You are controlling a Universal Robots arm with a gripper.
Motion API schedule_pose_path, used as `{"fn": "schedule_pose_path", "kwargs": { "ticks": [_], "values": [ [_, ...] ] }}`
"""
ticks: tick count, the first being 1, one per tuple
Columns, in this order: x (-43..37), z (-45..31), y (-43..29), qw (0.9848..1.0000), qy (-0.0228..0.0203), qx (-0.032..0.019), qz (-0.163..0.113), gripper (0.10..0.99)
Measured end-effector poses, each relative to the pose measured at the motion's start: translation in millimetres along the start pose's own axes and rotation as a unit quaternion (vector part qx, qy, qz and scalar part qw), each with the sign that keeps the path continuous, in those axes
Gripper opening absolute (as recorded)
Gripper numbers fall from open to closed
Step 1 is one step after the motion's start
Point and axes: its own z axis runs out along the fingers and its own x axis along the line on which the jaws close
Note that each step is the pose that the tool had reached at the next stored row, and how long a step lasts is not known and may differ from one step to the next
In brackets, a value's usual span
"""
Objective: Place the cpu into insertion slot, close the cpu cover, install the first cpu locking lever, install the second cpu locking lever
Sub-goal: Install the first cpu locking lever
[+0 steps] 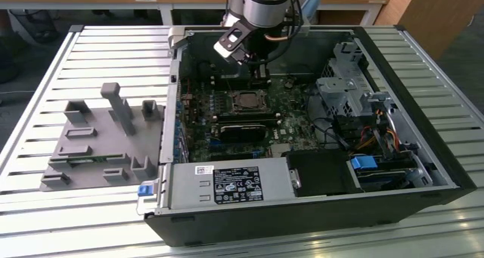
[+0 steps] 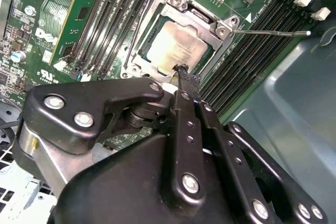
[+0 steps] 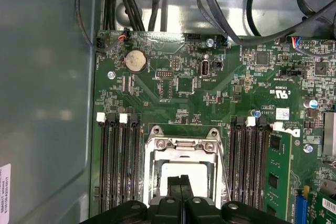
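The cpu (image 2: 176, 50) lies flat in the insertion slot (image 1: 248, 101) on the green board, its silver top showing in both wrist views (image 3: 181, 170). The cpu cover (image 2: 173, 3), a silver frame, lies down over it, and the chip shows through its window. One thin locking lever (image 2: 268, 32) sticks out sideways from the socket corner, apart from the frame. My gripper (image 2: 181, 72) is shut with nothing between its fingers, the tips just above the cpu's edge (image 3: 180, 183). In the exterior view the gripper (image 1: 260, 81) hangs just behind the socket.
Long black memory slots (image 3: 119, 166) flank the socket on both sides. In the exterior view a black block (image 1: 243, 131) sits in front of the socket, a drive cage (image 1: 344, 93) to the right, and a grey fixture tray (image 1: 98, 139) outside the case.
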Motion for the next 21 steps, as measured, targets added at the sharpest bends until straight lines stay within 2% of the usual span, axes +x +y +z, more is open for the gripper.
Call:
{"fn": "schedule_pose_path", "kwargs": {
  "ticks": [3,10,21],
  "values": [
    [0.0,0.0,-0.6,1.0000,0.0000,0.0000,0.000,0.106],
    [0.3,-16.7,-0.8,1.0000,0.0000,0.0000,0.000,0.106],
    [0.7,-34.8,-0.8,1.0000,0.0000,0.0000,0.000,0.106]
  ]
}}
